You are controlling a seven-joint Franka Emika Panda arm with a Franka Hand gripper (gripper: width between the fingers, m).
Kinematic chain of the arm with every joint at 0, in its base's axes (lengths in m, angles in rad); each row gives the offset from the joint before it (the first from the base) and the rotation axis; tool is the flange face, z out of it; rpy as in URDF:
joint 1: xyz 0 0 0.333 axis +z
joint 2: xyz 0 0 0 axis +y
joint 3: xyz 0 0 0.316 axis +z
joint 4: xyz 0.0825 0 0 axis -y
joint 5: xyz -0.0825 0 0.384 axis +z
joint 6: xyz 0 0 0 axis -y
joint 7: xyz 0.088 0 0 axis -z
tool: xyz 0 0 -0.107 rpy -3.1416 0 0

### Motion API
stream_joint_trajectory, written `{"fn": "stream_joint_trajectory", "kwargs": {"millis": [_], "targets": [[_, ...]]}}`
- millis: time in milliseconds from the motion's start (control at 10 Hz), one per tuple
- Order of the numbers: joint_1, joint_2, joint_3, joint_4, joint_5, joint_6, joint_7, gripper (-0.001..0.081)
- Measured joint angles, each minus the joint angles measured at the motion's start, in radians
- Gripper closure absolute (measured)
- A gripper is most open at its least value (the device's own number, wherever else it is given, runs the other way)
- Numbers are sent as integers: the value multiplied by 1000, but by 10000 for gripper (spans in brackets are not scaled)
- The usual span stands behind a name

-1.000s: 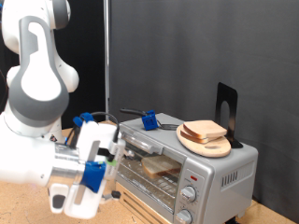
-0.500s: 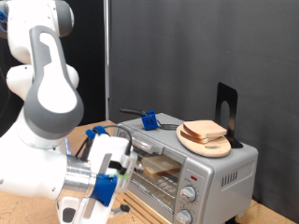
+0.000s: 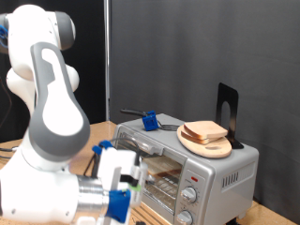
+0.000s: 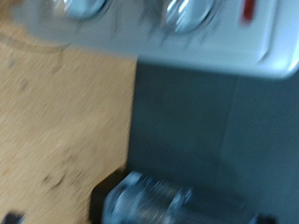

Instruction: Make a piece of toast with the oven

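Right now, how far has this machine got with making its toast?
A slice already lies inside the small silver toaster oven, seen through its glass door. Two more pale tan bread slices sit untouched on the round wooden board on top. The arm is low in front of the oven; its pincer is open, and nothing shows it holding anything. The blurred wrist view shows the oven's round knobs close by. Whether toasting has begun isn't visible.

Toast (image 3: 204, 131) atop oven (image 3: 202, 169), seemingly.

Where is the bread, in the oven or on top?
Both. Two slices lie on the round wooden board atop the oven; another piece of toast shows behind the oven's glass door.
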Motion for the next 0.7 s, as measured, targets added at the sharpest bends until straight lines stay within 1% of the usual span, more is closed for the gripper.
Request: {"fn": "stream_joint_trajectory", "kwargs": {"millis": [100,200,300,400,500,700], "targets": [[14,24,0,27,18,37,14,-2],[12,24,-1,27,13,23,12,-2],[7,25,-1,26,5,-22,14,-2],[2,29,-1,31,3,-67,42,-2],[0,42,2,50,14,-102,77,-2],[0,92,18,112,50,-134,93,-2]]}}
